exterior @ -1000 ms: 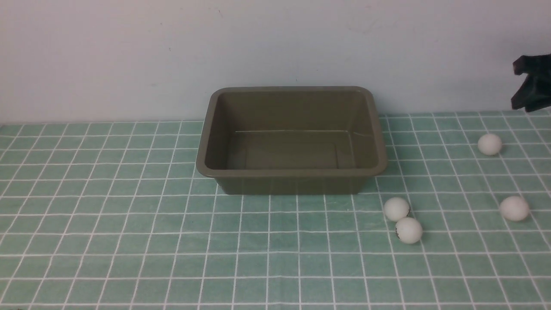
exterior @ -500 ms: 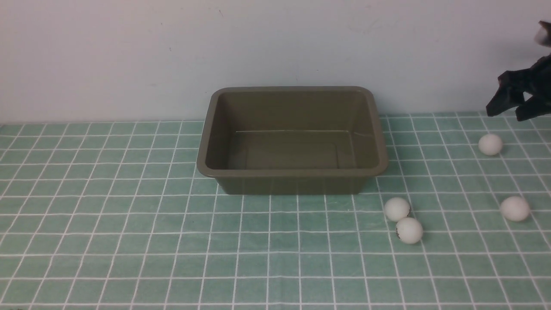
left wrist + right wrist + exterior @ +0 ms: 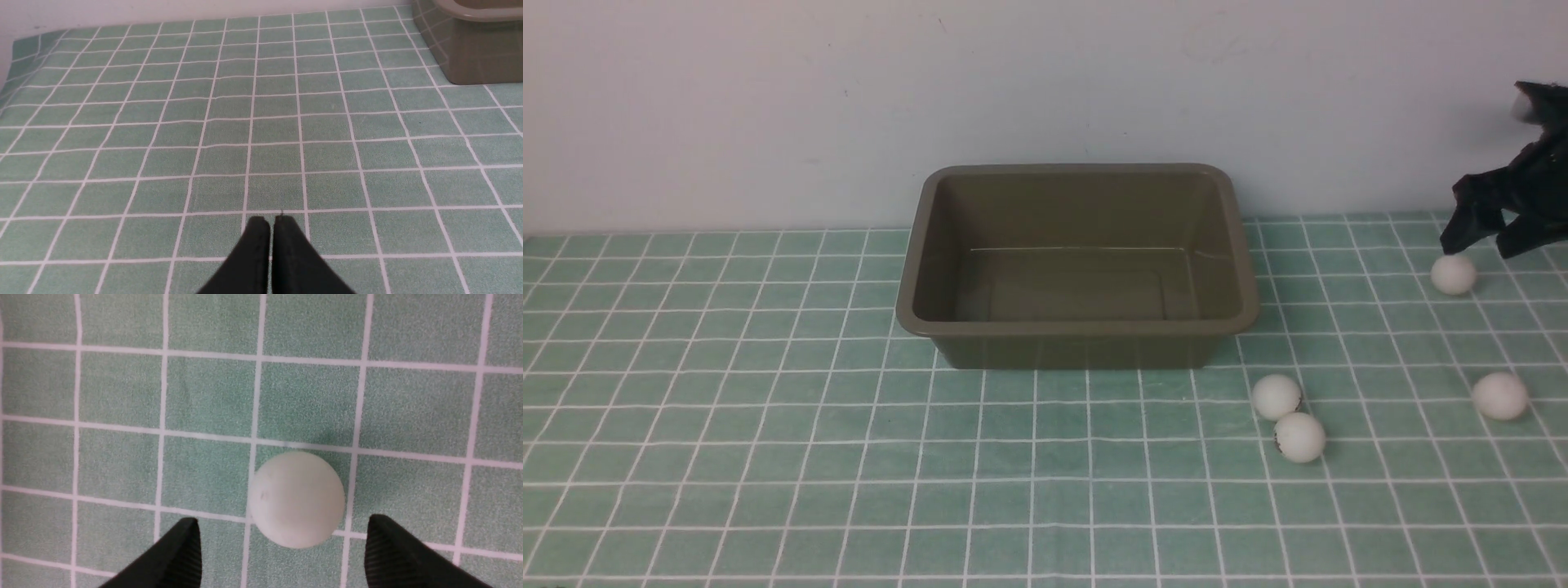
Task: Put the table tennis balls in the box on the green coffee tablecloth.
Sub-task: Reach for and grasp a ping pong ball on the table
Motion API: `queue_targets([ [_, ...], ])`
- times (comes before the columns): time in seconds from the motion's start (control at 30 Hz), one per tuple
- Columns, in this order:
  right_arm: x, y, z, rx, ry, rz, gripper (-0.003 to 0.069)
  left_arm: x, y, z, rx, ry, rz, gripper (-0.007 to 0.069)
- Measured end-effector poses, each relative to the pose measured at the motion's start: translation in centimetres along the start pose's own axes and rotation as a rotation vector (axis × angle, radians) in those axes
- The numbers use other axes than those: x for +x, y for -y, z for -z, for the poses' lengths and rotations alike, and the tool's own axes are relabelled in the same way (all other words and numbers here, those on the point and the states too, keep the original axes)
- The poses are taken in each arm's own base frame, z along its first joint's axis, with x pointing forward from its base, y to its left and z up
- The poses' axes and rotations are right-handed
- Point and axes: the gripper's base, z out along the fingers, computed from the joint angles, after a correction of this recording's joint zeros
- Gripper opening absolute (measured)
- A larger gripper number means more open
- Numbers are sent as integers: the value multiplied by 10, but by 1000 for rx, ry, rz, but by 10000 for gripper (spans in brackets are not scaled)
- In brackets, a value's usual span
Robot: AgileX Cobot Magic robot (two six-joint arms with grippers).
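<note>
- Four small matte white table tennis balls (image 3: 1276, 397) lie on the teal-green, white-gridded tablecloth (image 3: 768, 408), all outside and right of the shallow olive-brown plastic box (image 3: 1078, 328).
- Right gripper (image 3: 282, 520): jaws spread wide, one on each side of the rearmost ball (image 3: 296, 499), not clamping it.
- Left gripper (image 3: 271, 222): fingers together, empty, over cloth left of the box.

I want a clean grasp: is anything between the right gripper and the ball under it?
Nothing visible. The right gripper hangs open above the ball, with only tablecloth around it.
</note>
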Motion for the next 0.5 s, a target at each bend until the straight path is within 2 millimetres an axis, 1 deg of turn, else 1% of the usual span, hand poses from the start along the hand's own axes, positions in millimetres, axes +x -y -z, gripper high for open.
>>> queue_targets([
  [0.2, -1, -6, -4, 19, -10, 29, 483, 0, 0, 0, 0, 0, 0, -4],
  [0.33, -2, -9, -19, 51, -24, 60, 483, 0, 0, 0, 0, 0, 0, -4],
  [0.5, 0, -4, -32, 75, -39, 69, 483, 0, 0, 0, 0, 0, 0, -4],
])
